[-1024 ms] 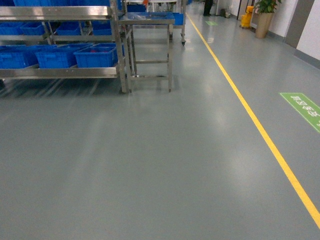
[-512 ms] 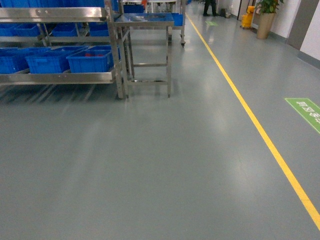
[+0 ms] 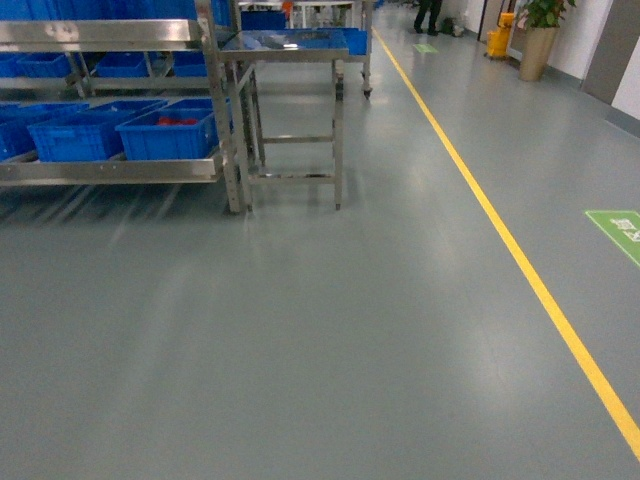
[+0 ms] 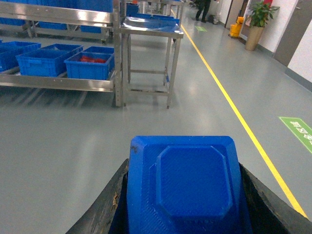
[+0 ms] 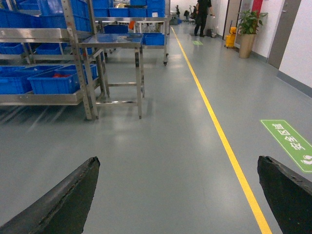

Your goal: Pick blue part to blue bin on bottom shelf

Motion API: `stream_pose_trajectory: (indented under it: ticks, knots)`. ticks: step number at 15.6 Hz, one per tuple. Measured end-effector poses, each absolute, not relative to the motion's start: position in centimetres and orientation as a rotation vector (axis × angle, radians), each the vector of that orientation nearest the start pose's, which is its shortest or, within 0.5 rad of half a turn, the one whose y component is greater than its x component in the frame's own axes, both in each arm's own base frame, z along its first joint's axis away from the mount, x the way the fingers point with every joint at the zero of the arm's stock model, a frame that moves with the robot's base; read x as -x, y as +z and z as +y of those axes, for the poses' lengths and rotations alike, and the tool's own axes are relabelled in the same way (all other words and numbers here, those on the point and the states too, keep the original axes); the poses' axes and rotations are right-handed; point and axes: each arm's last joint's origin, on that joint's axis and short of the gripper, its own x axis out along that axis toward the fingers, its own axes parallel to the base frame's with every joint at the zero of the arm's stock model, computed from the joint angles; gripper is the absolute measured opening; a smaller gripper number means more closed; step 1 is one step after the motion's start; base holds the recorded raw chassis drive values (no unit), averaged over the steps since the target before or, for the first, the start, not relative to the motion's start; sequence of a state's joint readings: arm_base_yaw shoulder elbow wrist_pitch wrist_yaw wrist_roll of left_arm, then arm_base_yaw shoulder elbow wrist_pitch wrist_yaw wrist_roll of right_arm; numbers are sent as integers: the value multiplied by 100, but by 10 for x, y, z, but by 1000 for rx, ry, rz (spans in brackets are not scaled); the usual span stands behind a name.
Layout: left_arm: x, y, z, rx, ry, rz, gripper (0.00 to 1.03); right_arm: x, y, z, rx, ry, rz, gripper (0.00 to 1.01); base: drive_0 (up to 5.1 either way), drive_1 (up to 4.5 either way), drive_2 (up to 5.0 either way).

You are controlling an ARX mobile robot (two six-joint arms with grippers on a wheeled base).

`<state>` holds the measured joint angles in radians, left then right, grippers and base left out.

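left tool (image 4: 183, 195) fingers: black, worn; right tool (image 5: 180, 195) fingers: black, scuffed

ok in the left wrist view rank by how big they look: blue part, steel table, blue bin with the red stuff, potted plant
1. blue part, largest only because it is nearest the camera
2. steel table
3. blue bin
4. potted plant

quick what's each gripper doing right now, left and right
Left gripper: shut on the blue part, held between its black fingers.
Right gripper: open, fingers spread wide, nothing between them.
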<state>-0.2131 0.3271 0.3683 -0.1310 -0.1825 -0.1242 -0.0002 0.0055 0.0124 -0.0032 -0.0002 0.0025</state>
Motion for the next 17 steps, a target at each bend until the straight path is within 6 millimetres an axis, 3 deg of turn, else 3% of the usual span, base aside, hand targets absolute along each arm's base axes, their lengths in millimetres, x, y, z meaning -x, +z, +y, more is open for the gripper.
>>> stream_pose_trajectory:
  ticks: [17]
  knots:
    - [-107,249,-18,106,-25,94,44,-97,167,0,-2,0,-4,98,-8,401,-417]
